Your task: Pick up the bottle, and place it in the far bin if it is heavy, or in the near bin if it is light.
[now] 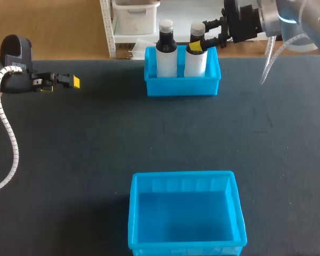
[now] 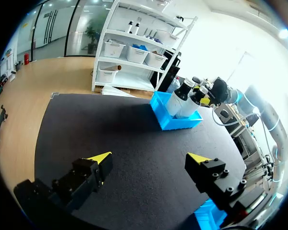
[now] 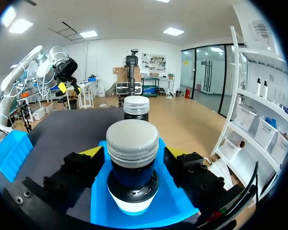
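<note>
In far bin point(image 1: 182, 88), R tool point(image 3: 134, 152) open, closely straddling bottle point(image 3: 132, 140) neck.

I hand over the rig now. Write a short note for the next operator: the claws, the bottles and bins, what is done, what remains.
Left claw: open, empty, over the table's left side, far from both bins.
Right claw: open around the right bottle's neck; not gripping, it seems.
It stands upright in the far bin, the other bottle beside it. Near bin holds no bottle.
Done: two bottles in the far bin.
Left: probably only withdraw the right claw; no bottle waits on the table.
</note>
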`<state>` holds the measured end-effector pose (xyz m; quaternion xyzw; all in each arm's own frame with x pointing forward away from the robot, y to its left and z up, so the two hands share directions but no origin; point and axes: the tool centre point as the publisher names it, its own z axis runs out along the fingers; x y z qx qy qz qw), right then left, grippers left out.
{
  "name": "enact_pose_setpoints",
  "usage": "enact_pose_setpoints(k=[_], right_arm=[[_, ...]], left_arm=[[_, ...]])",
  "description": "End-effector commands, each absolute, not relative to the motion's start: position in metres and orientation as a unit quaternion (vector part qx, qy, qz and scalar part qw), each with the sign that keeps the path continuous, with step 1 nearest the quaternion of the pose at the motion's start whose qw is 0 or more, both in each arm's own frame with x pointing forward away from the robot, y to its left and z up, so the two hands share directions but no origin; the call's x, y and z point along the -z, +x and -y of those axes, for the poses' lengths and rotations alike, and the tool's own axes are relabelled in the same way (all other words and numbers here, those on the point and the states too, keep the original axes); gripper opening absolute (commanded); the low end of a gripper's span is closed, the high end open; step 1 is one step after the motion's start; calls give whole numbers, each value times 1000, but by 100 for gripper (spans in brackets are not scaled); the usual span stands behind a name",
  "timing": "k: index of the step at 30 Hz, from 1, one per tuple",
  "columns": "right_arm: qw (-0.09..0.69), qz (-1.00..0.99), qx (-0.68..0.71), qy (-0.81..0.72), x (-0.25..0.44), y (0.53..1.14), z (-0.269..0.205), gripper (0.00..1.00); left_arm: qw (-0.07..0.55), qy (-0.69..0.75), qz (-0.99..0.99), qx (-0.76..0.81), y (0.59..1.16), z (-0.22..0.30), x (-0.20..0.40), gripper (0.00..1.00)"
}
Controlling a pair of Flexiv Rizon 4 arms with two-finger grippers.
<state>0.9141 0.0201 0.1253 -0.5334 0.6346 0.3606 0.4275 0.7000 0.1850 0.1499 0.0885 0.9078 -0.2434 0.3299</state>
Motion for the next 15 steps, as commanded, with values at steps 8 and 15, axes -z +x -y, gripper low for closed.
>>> enact_pose_setpoints(k=[8, 15], right_arm=[[430, -646, -348, -525, -139, 905, 0, 100], [434, -654, -340, -518, -149, 896, 17, 100]], left_arm=[[330, 88, -908, 243, 700, -185, -150, 100], [330, 88, -908, 243, 700, -185, -150, 100]])
